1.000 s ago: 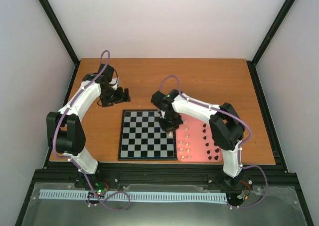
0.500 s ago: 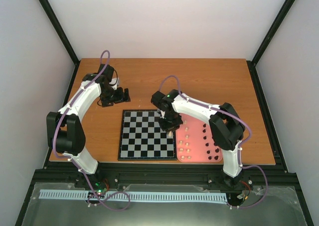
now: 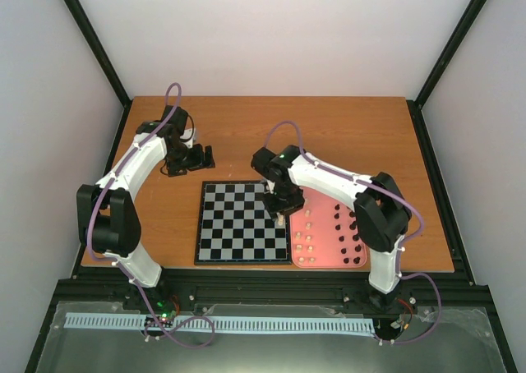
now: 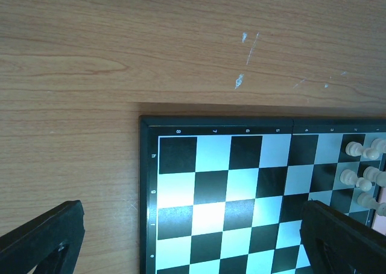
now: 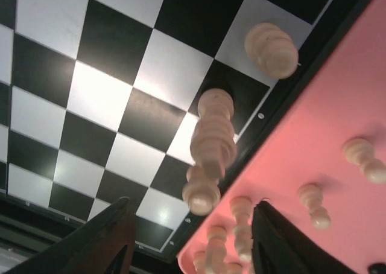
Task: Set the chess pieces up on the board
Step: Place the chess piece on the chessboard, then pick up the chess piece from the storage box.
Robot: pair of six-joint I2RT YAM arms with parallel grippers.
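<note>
Pale walls framed by black struts enclose an orange-brown wooden table (image 3: pixel 345 135). Two white-and-black arms reach in from its near edge. Lying flat near the table's front, the black-and-white checkered square board (image 3: pixel 238 221) has a pink rectangular tray (image 3: pixel 324 225) just beside its right edge. The left gripper (image 3: pixel 200 155) hangs over bare wood just beyond the board's far left corner, its black fingers (image 4: pixel 42 241) spread wide with nothing between them. The right gripper (image 3: pixel 279 214) hovers low over the board's right edge, jaws parted on either side of a tall cream-white chess piece (image 5: pixel 211 138), with neither finger touching it. Other small cream pieces (image 4: pixel 353 148) stand on squares along that edge. More cream pieces (image 5: pixel 363 159) and tiny black pieces (image 3: pixel 345 235) sit on the tray
</note>
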